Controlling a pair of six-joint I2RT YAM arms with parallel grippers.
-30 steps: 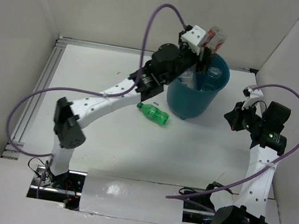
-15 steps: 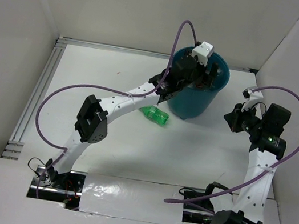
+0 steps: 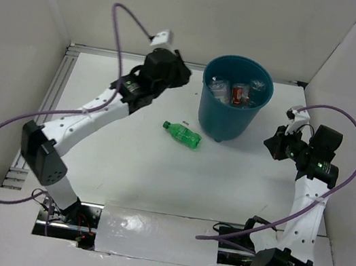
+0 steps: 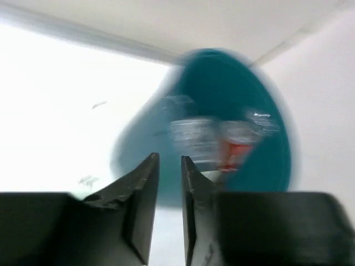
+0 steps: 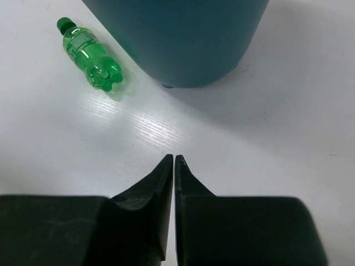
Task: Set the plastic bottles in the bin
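Observation:
The teal bin (image 3: pixel 230 120) stands at the back of the table and holds several clear bottles (image 3: pixel 218 88) and a red can (image 3: pixel 240 94). A green bottle (image 3: pixel 182 135) lies on its side on the table, left of the bin's base. My left gripper (image 3: pixel 180 75) is raised to the left of the bin, its jaws slightly apart and empty. Its blurred wrist view shows the bin (image 4: pixel 249 88) with the bottles inside ahead of my left gripper (image 4: pixel 169 159). My right gripper (image 3: pixel 275 142) is shut and empty to the right of the bin. The right wrist view shows my right gripper (image 5: pixel 173 157), the bin (image 5: pixel 183 39) and the green bottle (image 5: pixel 89 54).
White walls enclose the table on three sides. An aluminium rail (image 3: pixel 48 103) runs along the left edge. Purple cables loop above both arms. A white cover plate (image 3: pixel 156 236) lies between the arm bases at the near edge.
My left gripper held a can over the bin, dipped into it, let go and swung back out to the left. The red can now lies in the bin. The right arm barely moved.

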